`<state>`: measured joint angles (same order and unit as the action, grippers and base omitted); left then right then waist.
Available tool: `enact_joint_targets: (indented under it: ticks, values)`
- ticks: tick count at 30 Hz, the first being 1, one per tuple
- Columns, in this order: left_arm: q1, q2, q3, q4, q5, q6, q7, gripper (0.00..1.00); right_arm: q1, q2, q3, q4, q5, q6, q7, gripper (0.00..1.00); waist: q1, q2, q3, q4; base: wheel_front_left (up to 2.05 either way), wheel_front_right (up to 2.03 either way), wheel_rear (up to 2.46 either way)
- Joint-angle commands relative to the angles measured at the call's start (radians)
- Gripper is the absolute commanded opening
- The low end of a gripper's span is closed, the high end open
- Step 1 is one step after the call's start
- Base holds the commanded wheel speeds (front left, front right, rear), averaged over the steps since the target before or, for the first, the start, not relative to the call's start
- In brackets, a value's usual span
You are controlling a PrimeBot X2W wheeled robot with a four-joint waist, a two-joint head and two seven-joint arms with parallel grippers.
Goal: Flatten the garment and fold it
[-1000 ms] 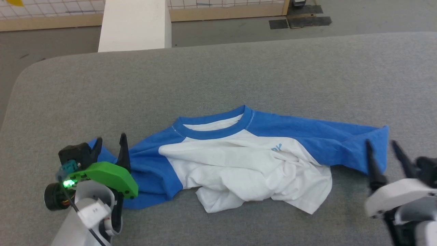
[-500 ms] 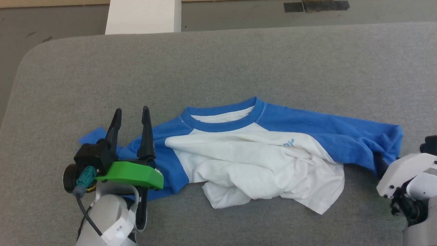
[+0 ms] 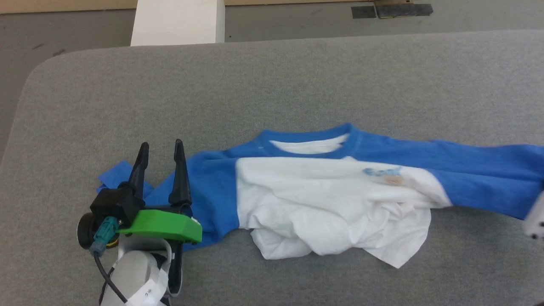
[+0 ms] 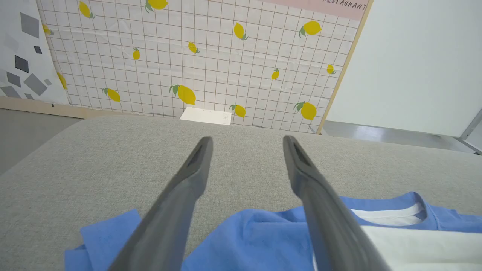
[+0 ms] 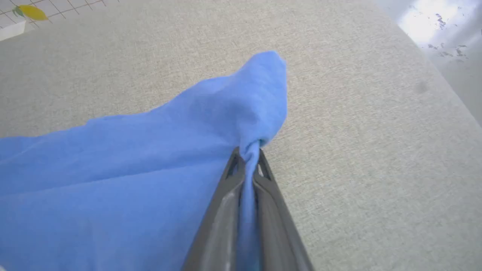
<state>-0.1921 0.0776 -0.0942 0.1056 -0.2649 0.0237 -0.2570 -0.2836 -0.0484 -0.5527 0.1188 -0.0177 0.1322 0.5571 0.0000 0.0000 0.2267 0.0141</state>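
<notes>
Nearest the robot, the left gripper (image 3: 161, 143) holds its dark fingers apart and empty above the bunched left sleeve of the soft white T-shirt with bright blue raglan sleeves (image 3: 323, 199). The right gripper (image 5: 246, 150) has its fingers pinched tight on the other sleeve's end, which is stretched rightward. The shirt's rumpled white body lies nearer, and its blue neck trim farther, on the grey fabric-covered table (image 3: 255, 85). A white rectangular block (image 3: 177, 21) stands beyond the table.
</notes>
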Motion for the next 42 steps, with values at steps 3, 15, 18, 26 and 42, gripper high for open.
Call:
enact_joint_targets:
  ticks: [3,15,18,26,42]
  values:
    - [0.018,-0.009,0.006,0.017,0.017,-0.023,-0.005,1.00,0.051,-0.002,-0.069,-0.072,-0.023,-0.002,0.013,0.00,0.0000,0.0000,-0.012,-0.012,0.00,0.00,0.00]
    - [-0.090,0.050,-0.105,0.168,0.052,-0.119,0.137,1.00,0.154,-0.002,-0.019,-0.049,0.096,-0.002,-0.055,1.00,0.0000,0.0000,-0.012,-0.056,0.00,0.00,0.00]
    - [-0.148,0.102,-0.161,0.180,0.043,-0.143,0.253,1.00,0.175,-0.002,0.056,-0.101,0.109,-0.002,-0.153,1.00,0.0000,0.0000,-0.010,-0.071,0.00,0.00,0.00]
    - [-0.387,0.404,-0.506,0.119,-0.226,-0.154,0.609,1.00,0.196,-0.017,0.262,-0.259,0.129,-0.002,-0.373,1.00,0.0000,0.0000,0.037,-0.143,0.00,0.00,0.00]
    - [-0.653,0.683,-0.895,0.139,-0.660,-0.154,0.919,1.00,0.116,-0.019,0.449,-0.312,0.134,-0.002,-0.430,1.00,0.0000,0.0000,0.119,-0.259,0.00,0.00,0.00]
